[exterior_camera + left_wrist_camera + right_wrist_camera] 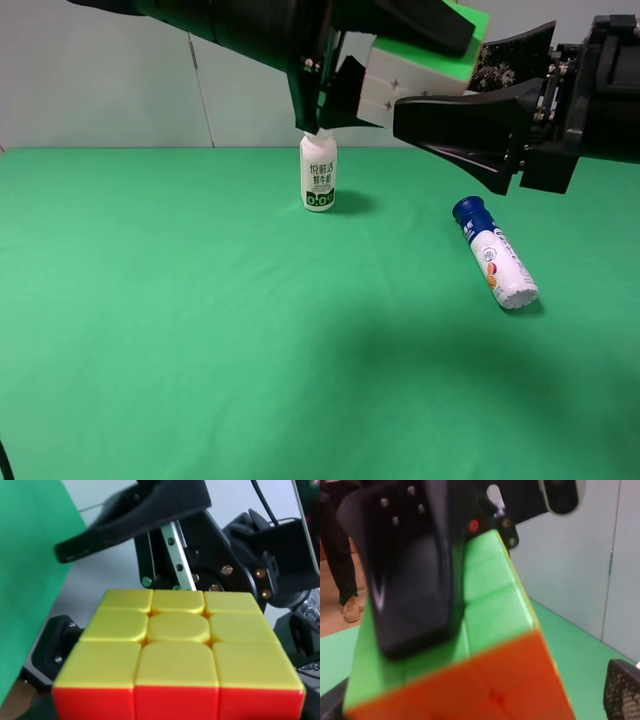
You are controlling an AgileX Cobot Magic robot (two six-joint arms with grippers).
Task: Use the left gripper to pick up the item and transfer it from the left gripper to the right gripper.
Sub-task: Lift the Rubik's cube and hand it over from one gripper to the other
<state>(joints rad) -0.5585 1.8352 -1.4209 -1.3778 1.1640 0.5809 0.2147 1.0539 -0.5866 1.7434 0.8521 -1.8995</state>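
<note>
left tool clamped on the cube, held high above the green surface near top centre of the high view; right tool spread open around the cube, one finger under it, textured pad beside it with a visible gap; white bottle upright on the surface; blue-capped tube lying to its right, well apart

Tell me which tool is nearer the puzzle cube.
Left. The left tool is clamped on the puzzle cube; the right tool is open, its fingers flanking it.
</note>
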